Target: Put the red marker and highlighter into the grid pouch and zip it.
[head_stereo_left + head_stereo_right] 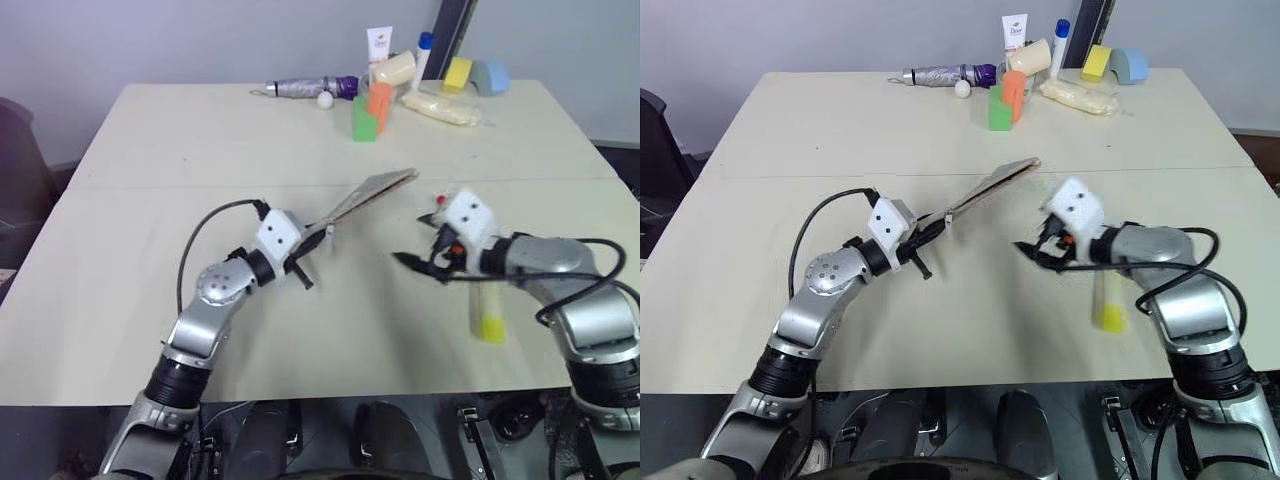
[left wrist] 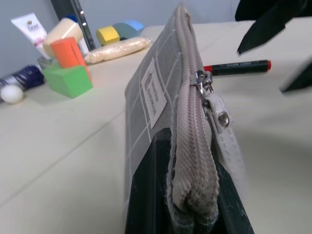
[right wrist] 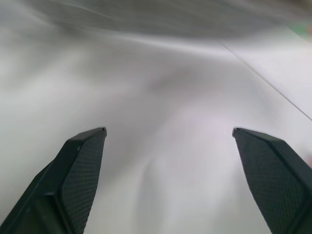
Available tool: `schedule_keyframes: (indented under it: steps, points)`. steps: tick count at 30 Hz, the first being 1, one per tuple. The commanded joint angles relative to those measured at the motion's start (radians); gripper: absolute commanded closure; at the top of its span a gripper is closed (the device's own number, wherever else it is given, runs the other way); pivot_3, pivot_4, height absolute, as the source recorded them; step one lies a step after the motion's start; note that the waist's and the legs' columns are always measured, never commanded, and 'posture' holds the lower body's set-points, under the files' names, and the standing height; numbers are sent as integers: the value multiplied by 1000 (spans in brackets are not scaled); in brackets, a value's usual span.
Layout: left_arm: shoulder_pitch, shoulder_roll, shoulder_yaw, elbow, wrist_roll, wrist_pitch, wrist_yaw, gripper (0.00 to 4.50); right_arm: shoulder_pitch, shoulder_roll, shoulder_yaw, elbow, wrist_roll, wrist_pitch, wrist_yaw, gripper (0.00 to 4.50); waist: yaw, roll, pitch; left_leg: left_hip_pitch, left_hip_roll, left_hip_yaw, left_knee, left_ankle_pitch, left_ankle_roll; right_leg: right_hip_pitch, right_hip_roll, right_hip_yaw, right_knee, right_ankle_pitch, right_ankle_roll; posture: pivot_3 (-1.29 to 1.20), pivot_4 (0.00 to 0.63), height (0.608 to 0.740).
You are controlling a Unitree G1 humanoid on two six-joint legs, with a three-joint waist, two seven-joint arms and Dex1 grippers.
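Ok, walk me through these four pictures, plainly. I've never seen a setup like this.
It is a two-armed robot at a beige table. Two pictures come from cameras in its head, looking down over its arms. The other two come from cameras on each wrist, looking along that arm's black jaws.

The left gripper is shut on one end of the grey grid pouch, holding it off the table with the zipper edge up. The left wrist picture shows the zipper close up. The right gripper is open and holds nothing.

The red marker lies on the table beyond the pouch. The yellow highlighter lies by the right arm. Foam blocks, tubes and a folded umbrella sit at the far edge.
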Motion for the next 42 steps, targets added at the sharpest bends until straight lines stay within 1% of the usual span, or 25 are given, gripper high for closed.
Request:
schedule_keyframes:
  steps: [1, 5, 8, 13, 17, 20, 23, 26, 27, 29, 30, 32, 36, 39, 42]
  points:
    - [-31, 36, 27, 19, 9, -44, -30, 4500, -4, -4, -77, 100, -17, -38, -72, 72, 0, 0, 0, 0, 0, 0, 0, 0, -1, 0, 0, 0, 0, 0, 0, 0, 150, 740]
    - [-61, 90, 42, 39, 15, -68, -66, 4500, -4, 7, -93, 202, -45, -99, -141, 72, -1, 0, 0, 0, 0, 1, 0, 1, -1, 0, 1, 0, 0, 0, 0, 0, 150, 740]
    - [-68, 122, 35, 48, 34, -92, -82, 4500, -12, 23, -101, 221, -32, -110, -163, 72, 0, 0, 0, 0, 0, 2, 0, 1, -1, -1, 1, 0, 0, 0, 0, 0, 150, 740]
    - [-64, 131, 47, 43, 23, -91, -91, 4500, -39, 44, -96, 304, -43, -131, -209, 72, 1, 0, 0, -1, -1, 1, 0, 1, -1, 0, 1, 0, 0, 0, 0, 0, 150, 740]
    - [-52, 115, 35, 46, 27, -95, -84, 4500, -105, 90, -142, 448, -17, -91, -280, 72, -1, 0, 0, 0, 0, 1, 0, 1, -1, 0, 1, 0, 0, 0, 0, 0, 150, 740]
    - [-46, 101, 30, 45, 29, -94, -80, 4500, -125, 106, -154, 509, -2, -86, -287, 72, 0, 0, 0, -1, 0, 2, 0, 1, -1, 0, 1, 0, 0, 0, 0, 0, 150, 740]
    - [-37, 82, 32, 48, 22, -84, -71, 4500, -116, 110, -151, 504, 26, -73, -261, 880, 0, 0, 0, -1, -1, 2, 0, 1, -1, 0, 1, 0, 0, 0, 0, 0, 150, 740]
    - [-25, 62, 41, 53, 7, -75, -67, 4500, -101, 106, -148, 472, 40, -52, -256, 2362, 1, 0, 0, 0, 0, 2, 0, 1, -1, 0, 1, 0, 0, 0, 0, 0, 150, 740]
    - [-21, 54, 45, 52, 0, -69, -67, 4500, -95, 99, -142, 458, 37, -51, -254, 2967, 1, 0, 0, 0, 0, 2, 0, 1, -1, 0, 1, 0, 0, 0, 0, 0, 150, 740]
    - [-14, 41, 51, 53, -17, -58, -68, 4500, -81, 75, -127, 406, 33, -39, -237, 4009, 2, 0, 0, 0, 0, 2, 0, 1, -1, 0, 1, 0, 0, 0, 0, 0, 150, 740]
    - [-10, 33, 54, 57, -25, -53, -68, 4500, -61, 42, -99, 352, 25, -48, -201, 4119, 2, 0, 0, 0, -1, 2, 0, 0, 0, 0, 1, 0, 0, 0, 0, 0, 150, 740]
    - [-5, 21, 58, 66, -38, -46, -68, 4500, -22, -24, -60, 245, 22, -61, -132, 4116, 2, 1, 0, -1, -1, 2, 0, 0, 0, 0, 1, 0, 0, 0, 0, 0, 150, 740]
    - [2, 5, 64, 76, -55, -40, -74, 4500, 41, -132, -83, 81, 72, -79, -13, 4116, 0, 1, 0, 0, 0, 2, 0, 0, 0, 0, 1, 0, 0, 0, 0, 0, 150, 740]
    - [4, -2, 64, 82, -63, -39, -81, 4500, 85, -181, -104, -17, 114, -110, 69, 4116, 1, 0, 0, 0, 0, 1, 0, -2, 4, 0, 1, 0, 0, 0, 0, 0, 150, 740]
    - [2, -5, 60, 90, -63, -43, -86, 4500, 103, -199, -106, -74, 135, -118, 99, 4116, 2, 0, 0, 0, 0, 1, 1, -2, 4, 1, 1, 0, 0, 0, 0, 0, 150, 740]
